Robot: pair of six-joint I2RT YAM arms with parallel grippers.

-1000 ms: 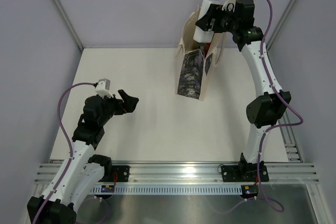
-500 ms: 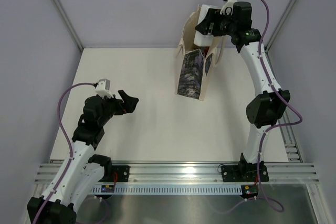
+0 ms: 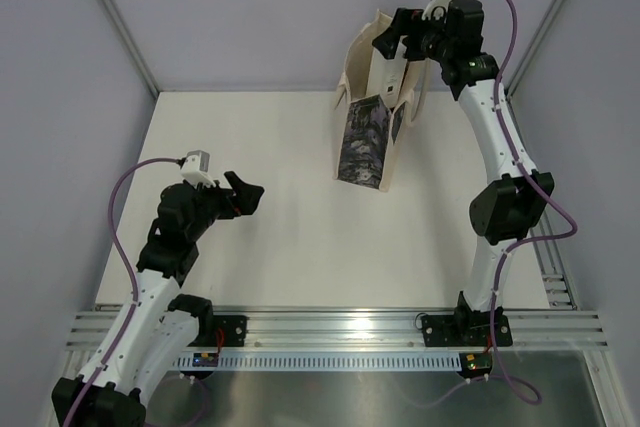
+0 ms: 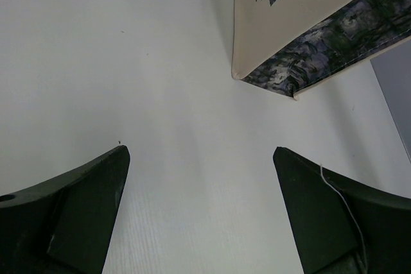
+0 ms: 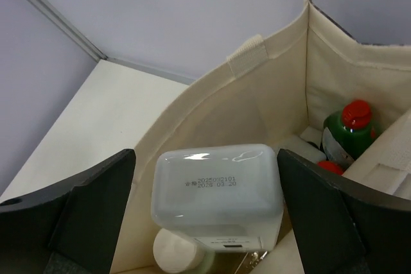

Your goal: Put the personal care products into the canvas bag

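The cream canvas bag (image 3: 372, 117) stands upright at the far middle of the table, its dark picture panel facing me. My right gripper (image 3: 398, 35) hovers over its mouth, open. In the right wrist view (image 5: 205, 152) a white rectangular bottle (image 5: 218, 187) sits base-up inside the bag (image 5: 257, 101), between the spread jaws with a gap on the left side only. Beneath it are a pale bottle with a white cap (image 5: 173, 255), a dark green red-capped bottle (image 5: 350, 129) and another red cap (image 5: 331, 167). My left gripper (image 3: 243, 197) is open and empty, well above the table (image 4: 200, 149).
The bag's lower corner (image 4: 289, 24) shows ahead of the left gripper. Grey walls and metal corner posts (image 3: 115, 17) enclose the white table (image 3: 270, 147). A metal rail (image 3: 340, 327) runs along the near edge.
My right gripper held the white bottle at the bag's mouth. It has opened and the bottle has dropped into the bag. The left arm has not moved.
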